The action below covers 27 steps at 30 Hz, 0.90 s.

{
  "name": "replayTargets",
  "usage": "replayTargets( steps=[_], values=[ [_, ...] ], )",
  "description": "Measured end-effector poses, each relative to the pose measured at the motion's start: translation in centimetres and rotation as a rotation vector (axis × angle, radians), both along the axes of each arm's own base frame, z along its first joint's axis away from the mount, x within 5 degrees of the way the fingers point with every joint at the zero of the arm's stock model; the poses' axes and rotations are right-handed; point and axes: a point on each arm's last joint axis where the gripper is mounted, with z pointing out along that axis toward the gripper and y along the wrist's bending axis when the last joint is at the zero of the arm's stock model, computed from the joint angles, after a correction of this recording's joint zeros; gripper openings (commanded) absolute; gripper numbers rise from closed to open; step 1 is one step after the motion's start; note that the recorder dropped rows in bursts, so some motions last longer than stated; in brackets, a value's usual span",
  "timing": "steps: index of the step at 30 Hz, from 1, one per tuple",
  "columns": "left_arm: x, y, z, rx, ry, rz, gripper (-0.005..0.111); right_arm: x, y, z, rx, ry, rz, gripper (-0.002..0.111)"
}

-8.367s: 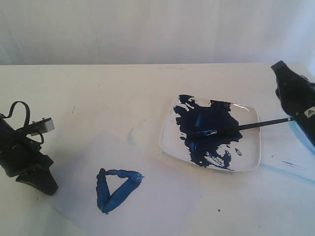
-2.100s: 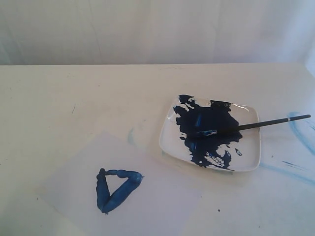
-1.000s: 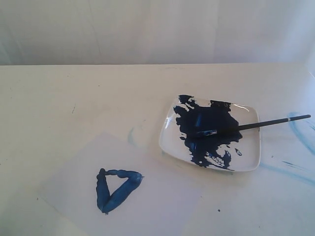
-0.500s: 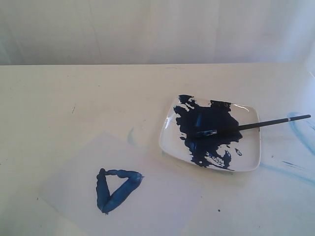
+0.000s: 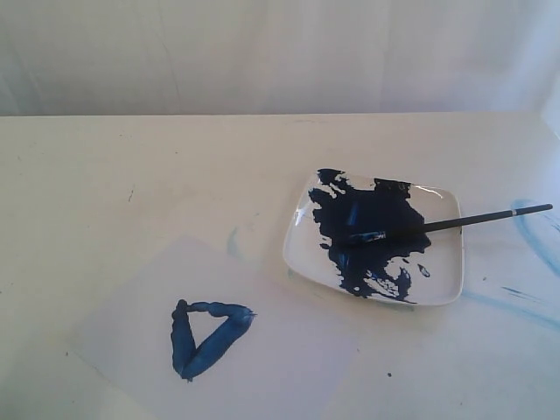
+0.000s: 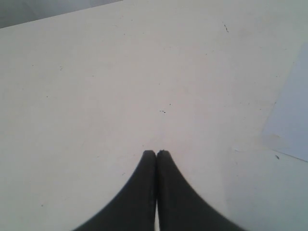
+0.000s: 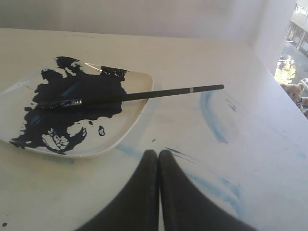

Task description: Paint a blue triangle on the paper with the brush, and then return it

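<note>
The left gripper [image 6: 156, 153] hangs well above the bare white table [image 6: 96, 86], its two black fingers pressed together tip to tip with nothing between them. The right gripper [image 7: 158, 153] is posed the same way, fingers closed on each other and empty, pointing toward the white square plate [image 7: 140, 81], well away from its near rim.

The brush [image 7: 144, 95] lies free on that plate. Its bristles and silver ferrule rest in the large dark-blue paint blotch [image 7: 72, 91], and the black handle runs out over the rim and hangs above the table on the right side. Neither gripper touches it.

Only the wrist views show the grippers. The exterior view takes in the whole layout. There the paper [image 5: 280, 359] lies flat at the front left of the table, near the plate, with the blue triangle [image 5: 219, 339] painted around its middle in thick, uneven strokes.

The left wrist view catches just one pale corner of the paper at its edge, well apart from the fingertips, and does not show the triangle. The right wrist view shows a thin silver band near the handle's far end and pale-blue smears [image 7: 211, 120] on the table beside the plate.
</note>
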Motion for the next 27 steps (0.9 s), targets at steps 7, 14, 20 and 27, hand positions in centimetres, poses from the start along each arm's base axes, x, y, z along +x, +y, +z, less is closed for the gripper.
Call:
replayTargets(
  steps=[7,14,20,27],
  values=[
    [0.00,0.00,0.00,0.000,0.000,0.000,0.000,0.00,0.00,0.00,0.016,0.003,-0.005,0.000],
    [0.00,0.00,0.00,0.000,0.000,0.000,0.000,0.00,-0.01,0.00,0.015,0.003,-0.005,0.000],
    [0.00,0.00,0.00,0.000,0.000,0.000,0.000,0.00,-0.01,0.00,0.015,0.003,-0.005,0.000],
    [0.00,0.00,0.00,0.000,0.000,0.000,0.000,0.00,-0.01,0.00,0.015,0.003,-0.005,0.000]
  ],
)
